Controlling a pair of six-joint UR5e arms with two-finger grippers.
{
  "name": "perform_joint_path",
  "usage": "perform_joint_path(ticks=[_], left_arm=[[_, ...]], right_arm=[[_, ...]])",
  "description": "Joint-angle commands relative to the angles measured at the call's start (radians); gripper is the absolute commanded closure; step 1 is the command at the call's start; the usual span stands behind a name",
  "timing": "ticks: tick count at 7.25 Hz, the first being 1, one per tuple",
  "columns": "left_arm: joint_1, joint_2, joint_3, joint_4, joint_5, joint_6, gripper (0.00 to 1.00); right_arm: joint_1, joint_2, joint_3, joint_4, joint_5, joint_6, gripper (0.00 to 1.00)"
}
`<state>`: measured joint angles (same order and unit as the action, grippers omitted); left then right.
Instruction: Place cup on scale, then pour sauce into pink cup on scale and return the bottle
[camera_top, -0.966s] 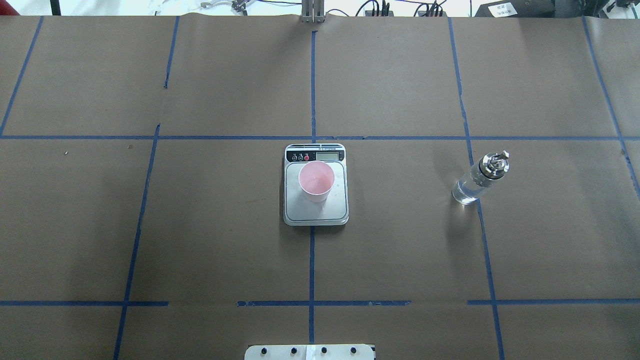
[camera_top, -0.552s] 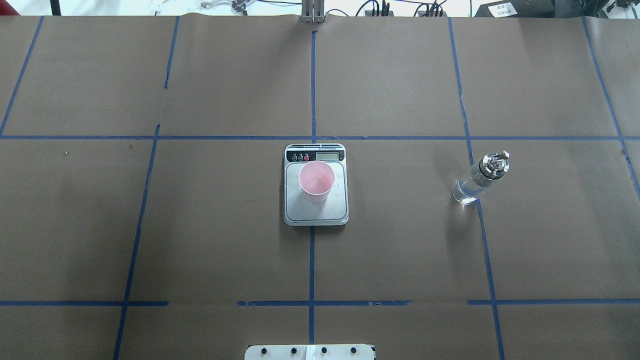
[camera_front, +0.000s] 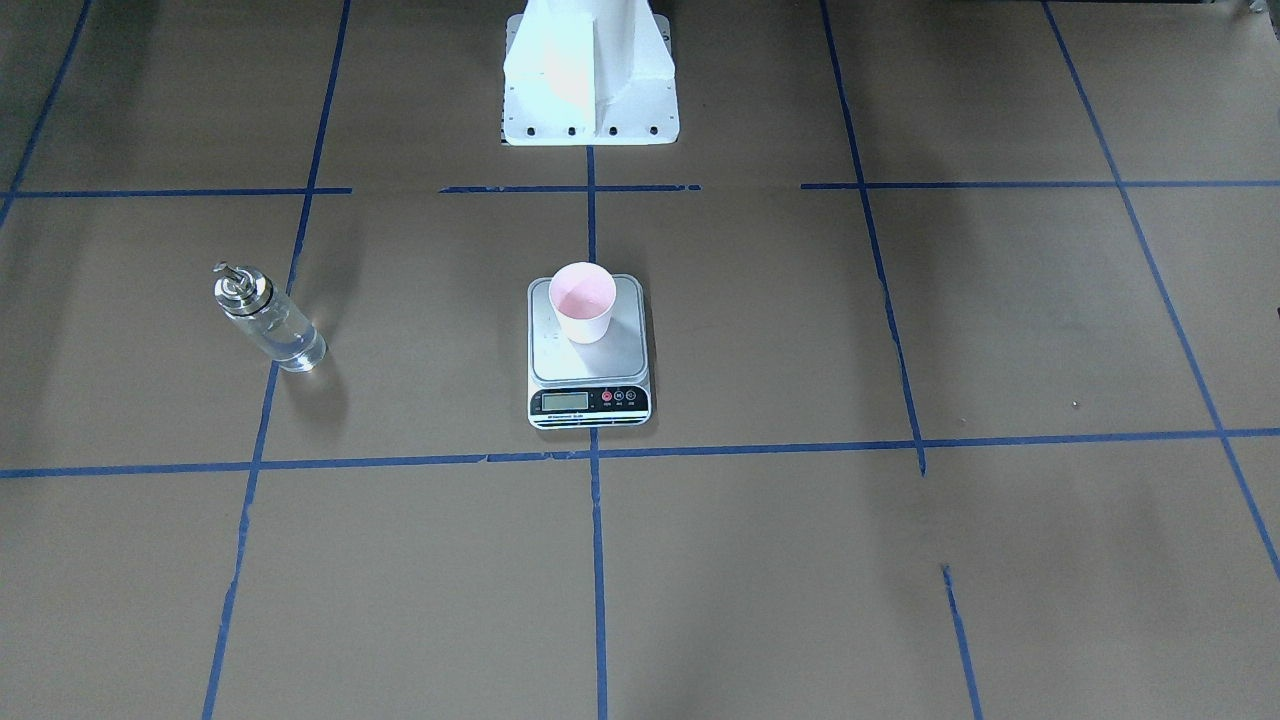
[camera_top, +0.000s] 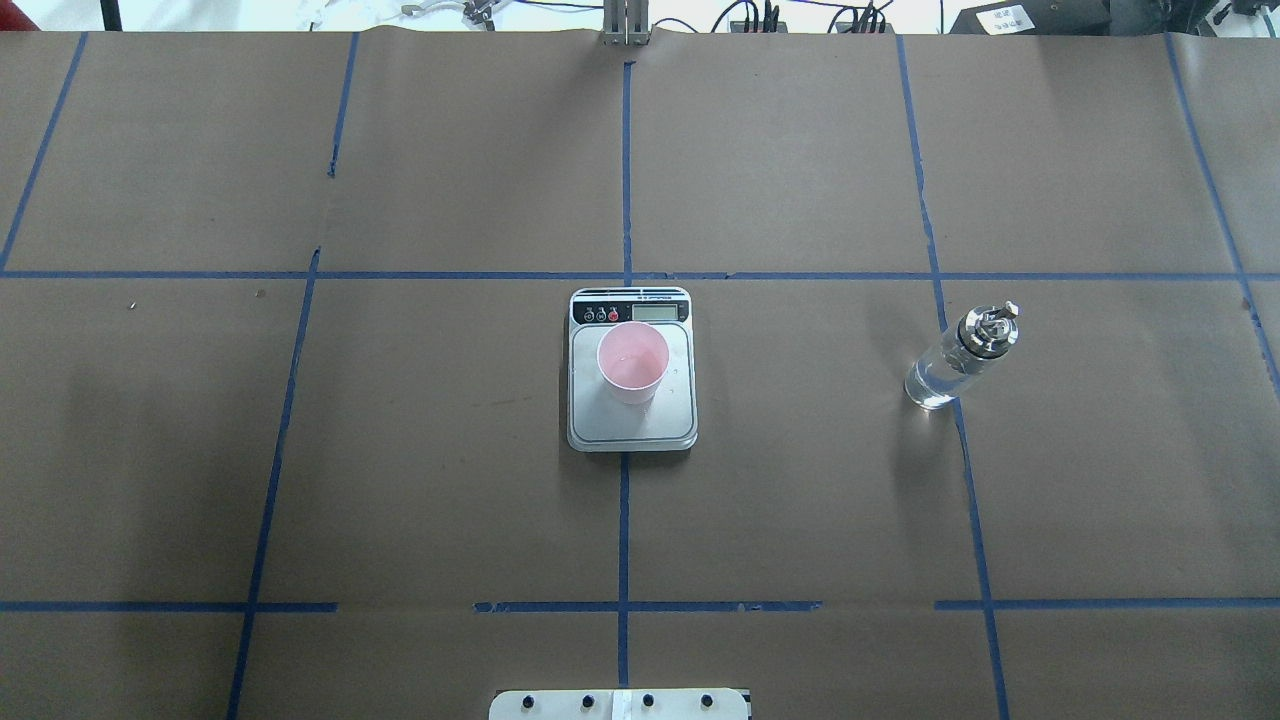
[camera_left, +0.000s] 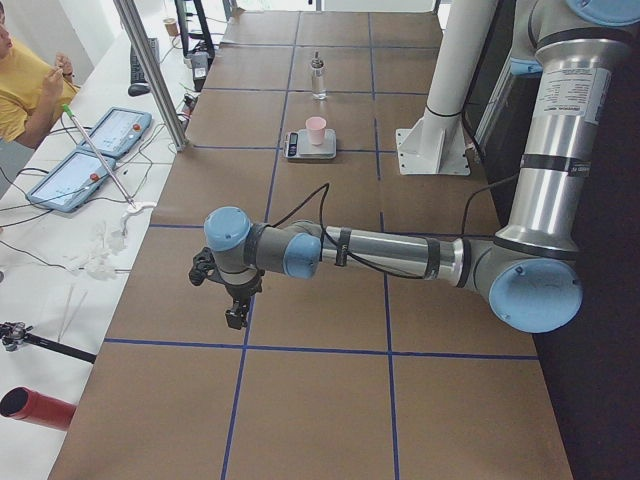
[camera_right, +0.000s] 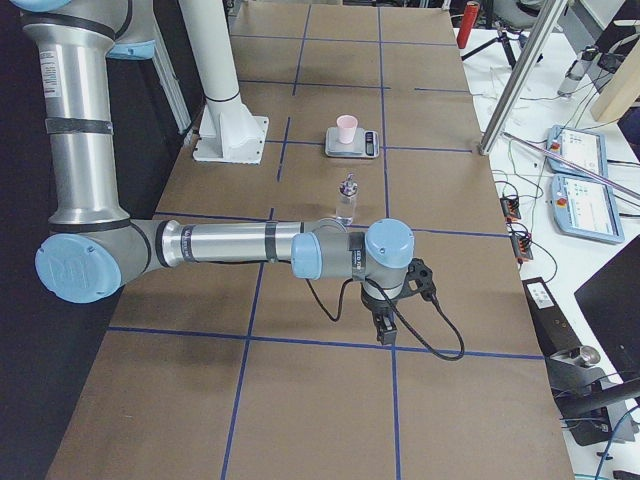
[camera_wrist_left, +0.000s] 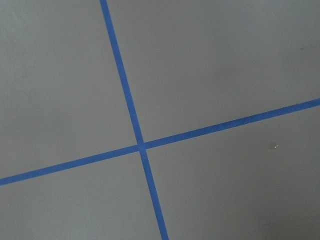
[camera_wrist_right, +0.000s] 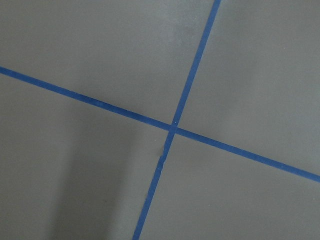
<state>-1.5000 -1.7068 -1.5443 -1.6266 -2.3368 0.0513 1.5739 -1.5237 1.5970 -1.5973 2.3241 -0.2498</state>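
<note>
The left pincer (camera_left: 236, 318) is hanging over the bench (camera_left: 300, 400) far left, open or closed I cannot tell. At centre the cup (camera_top: 633, 362) is sitting on the scale (camera_top: 632, 428), the bottle (camera_top: 950, 365) standing well to its right. A careless reach by the right pincer (camera_right: 386, 332), equally unreadable, is risking toppling the bottle

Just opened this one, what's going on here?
Nothing is being handled. The cup stands on the scale, and the bottle stands upright on the table to the robot's right, untouched. The left gripper and right gripper hang over bare table near its two ends, far from all three. Whether the cup has been filled cannot be told.
</note>
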Motion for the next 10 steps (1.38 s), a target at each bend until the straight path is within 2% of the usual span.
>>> perform_joint_path(ticks=[1,8,9,10], left_arm=[[-0.063,-0.019,-0.005,0.039,-0.062,-0.002,0.00],[-0.062,0.004,-0.022,0.033,-0.072,0.001,0.00],[-0.062,0.027,-0.037,0.031,-0.087,0.001,0.00],[-0.062,0.035,-0.034,0.027,-0.151,0.001,0.00]], right_arm=[[-0.005,0.056,-0.038,-0.082,0.015,0.004,0.00],[-0.038,0.082,-0.037,-0.073,0.015,0.006,0.00],[-0.038,0.083,-0.038,-0.070,0.015,0.006,0.00],[-0.040,0.086,-0.035,-0.069,0.017,0.004,0.00]])
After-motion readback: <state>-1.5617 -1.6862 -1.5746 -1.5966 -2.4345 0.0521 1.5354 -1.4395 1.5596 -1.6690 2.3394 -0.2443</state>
